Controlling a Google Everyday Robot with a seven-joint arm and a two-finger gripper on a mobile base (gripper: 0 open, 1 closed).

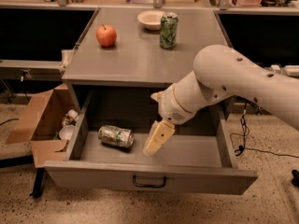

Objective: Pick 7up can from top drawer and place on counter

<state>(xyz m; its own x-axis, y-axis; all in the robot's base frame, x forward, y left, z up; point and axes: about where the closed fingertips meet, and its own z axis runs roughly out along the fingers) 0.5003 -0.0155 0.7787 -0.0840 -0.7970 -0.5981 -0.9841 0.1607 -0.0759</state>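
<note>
Top drawer (196, 177) is pulled out all the way, front panel and dark handle (149, 181) face the camera. 7up can (116, 136) lies on its side on the drawer floor, left half, long axis roughly left-right. Silvery with green patches, body looks dented.

Gripper (158, 139) is inside the drawer, around the middle, just right of the can. It points down and to the left. There's a visible gap between it and the can, no contact. From this angle it reads as one tan wedge, so I can't tell how wide it's set. It has hold of nothing. Can't tell if its tip touches the drawer floor.

White arm (233, 76) comes in from the right and crosses over the drawer's right side and the counter's front right corner.

Counter (135, 59) above the drawer carries:
- red apple (106, 35), back left
- pale bowl (150, 19), back centre
- green can (168, 30), upright, just right of the bowl and in front of it

All three are well apart from the gripper.

Open cardboard box (32, 120) sits on the floor left of the drawer, with some whitish items inside. Too unclear to name.
</note>
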